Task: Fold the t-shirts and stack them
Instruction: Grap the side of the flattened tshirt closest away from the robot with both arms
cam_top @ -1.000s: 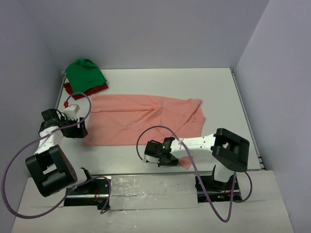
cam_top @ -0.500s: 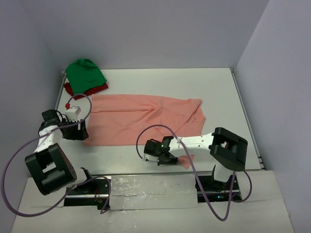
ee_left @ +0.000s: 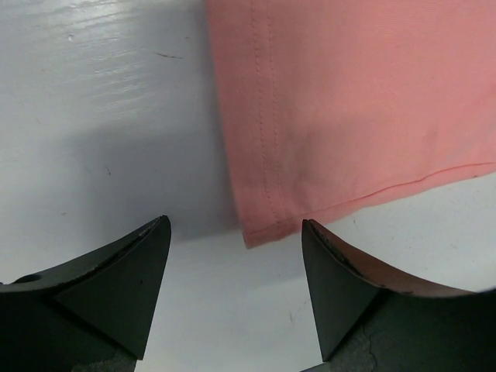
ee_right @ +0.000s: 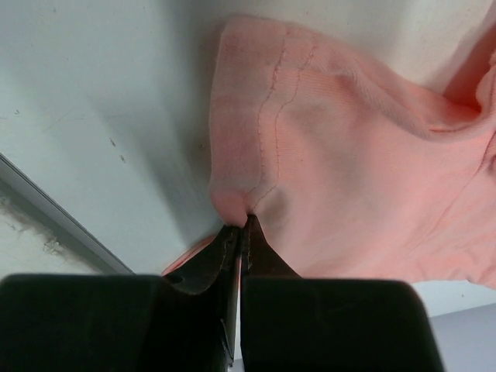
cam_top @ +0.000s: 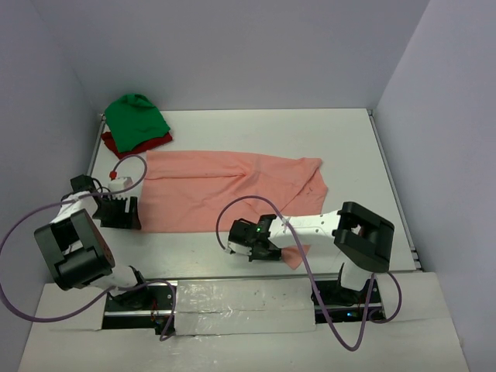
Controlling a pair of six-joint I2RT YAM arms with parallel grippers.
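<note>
The salmon-pink t-shirt (cam_top: 232, 194) lies spread flat across the middle of the table. My right gripper (cam_top: 263, 252) is shut on a bunched fold of its hem (ee_right: 263, 155) near the table's front edge, and its pinch shows in the right wrist view (ee_right: 242, 221). My left gripper (cam_top: 130, 217) is open and low at the shirt's near left corner. In the left wrist view (ee_left: 232, 232) that corner (ee_left: 260, 232) lies just ahead, between the two fingertips. The bright green t-shirt (cam_top: 137, 116) lies bunched on the dark red t-shirt (cam_top: 116, 144) at the back left.
Walls close the table at the back and on both sides. The metal front edge strip (ee_right: 54, 209) runs close beside the right gripper. Purple cables (cam_top: 256, 203) loop over the shirt's near part and around the left arm.
My left arm has swung and brought its open gripper nearer and lower, onto the shirt's near left corner. My right gripper has stayed in place, still holding the fold.
</note>
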